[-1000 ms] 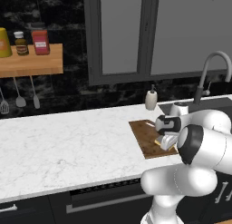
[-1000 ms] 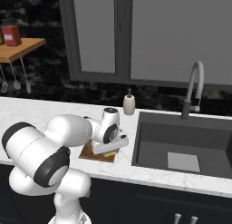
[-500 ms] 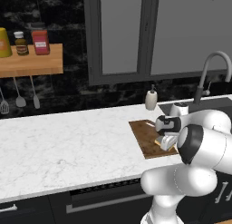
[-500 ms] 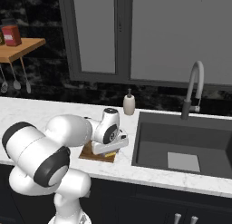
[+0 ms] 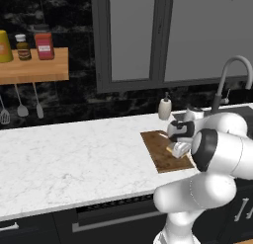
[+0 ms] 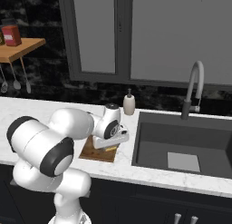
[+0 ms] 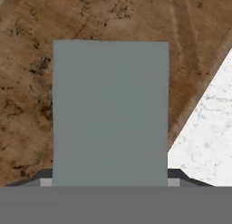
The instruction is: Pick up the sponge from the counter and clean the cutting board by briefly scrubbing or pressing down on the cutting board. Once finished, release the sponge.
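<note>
Evidently mid-scrub. Sponge (image 7: 110, 113) held flat over the cutting board (image 7: 27, 82), grey scrub face turned up toward the hand camera, brown wood showing past three of its sides and a wedge of white marble surface (image 7: 206, 141) at the lower right. Seen from the left base, a pale yellowish block (image 5: 178, 149) under the hand, sitting on the right part of the board (image 5: 159, 151), near the sink side. From the right base, the same board (image 6: 93, 151) lying on the surface just left of the sink (image 6: 181, 146), hand low above it.

Jaws: appear closed on the sponge, judging by the two small dark tips flanking its lower corners in the hand view; gripper (image 7: 110, 182) otherwise cut off by the bottom edge, so the exact opening cannot be read. Gripper (image 5: 179, 145) largely masked by the wrist in the left base view.

Next, probably: a short press or rub across the wood, then opening the jaws to let the sponge go. Calls for staying over the board and not drifting onto the marble at the near corner.

Hard to tell: whether the sponge actually touches the wood or hangs just above it; the yellow foam base, hidden in the hand view; much of the board, covered by the arm in both base views.
</note>
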